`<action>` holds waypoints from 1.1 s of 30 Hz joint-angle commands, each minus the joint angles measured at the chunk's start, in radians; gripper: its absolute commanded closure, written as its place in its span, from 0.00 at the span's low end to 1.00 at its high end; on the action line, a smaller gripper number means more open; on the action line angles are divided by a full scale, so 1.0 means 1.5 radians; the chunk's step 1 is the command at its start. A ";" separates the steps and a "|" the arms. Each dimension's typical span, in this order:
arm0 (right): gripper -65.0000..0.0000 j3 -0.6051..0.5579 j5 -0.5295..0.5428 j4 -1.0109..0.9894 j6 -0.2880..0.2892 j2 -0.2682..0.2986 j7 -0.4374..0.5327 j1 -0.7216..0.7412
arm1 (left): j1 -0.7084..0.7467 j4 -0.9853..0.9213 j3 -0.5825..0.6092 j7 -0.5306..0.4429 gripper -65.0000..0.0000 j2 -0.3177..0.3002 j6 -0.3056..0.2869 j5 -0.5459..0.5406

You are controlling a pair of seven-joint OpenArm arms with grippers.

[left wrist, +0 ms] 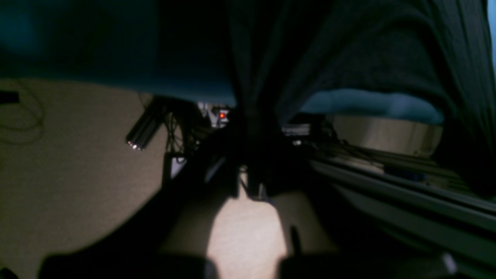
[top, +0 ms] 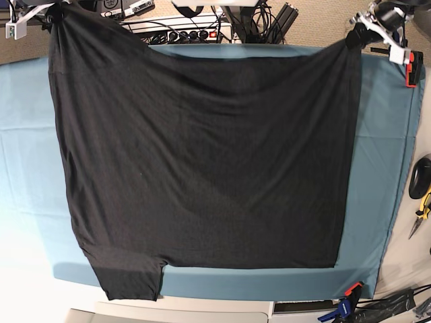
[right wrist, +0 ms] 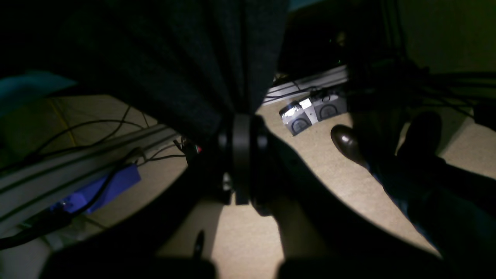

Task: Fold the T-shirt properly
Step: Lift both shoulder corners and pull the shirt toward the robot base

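The black T-shirt is stretched wide over the teal-covered table, plain side up, with one short sleeve hanging at the near left edge. My right gripper is shut on its far left corner, and my left gripper is shut on its far right corner. Both corners are held up past the table's back edge. In the left wrist view the dark T-shirt bunches into the left gripper. In the right wrist view the T-shirt gathers into the right gripper.
A teal sheet covers the table, clamped by a red clamp and an orange-and-blue one. Hand tools lie off the right edge. Cables and a power strip sit behind. Foot pedals and a shoe are on the floor.
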 commanded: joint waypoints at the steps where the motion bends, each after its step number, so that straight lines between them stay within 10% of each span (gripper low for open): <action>1: 1.00 0.009 0.005 0.009 0.002 0.002 -0.002 -0.016 | 0.014 0.009 -0.013 0.002 1.00 -0.007 -0.010 -0.019; 33: 1.00 0.118 0.008 0.009 0.002 0.046 -0.022 -0.022 | 0.041 0.044 -0.050 0.010 1.00 -0.013 -0.008 -0.008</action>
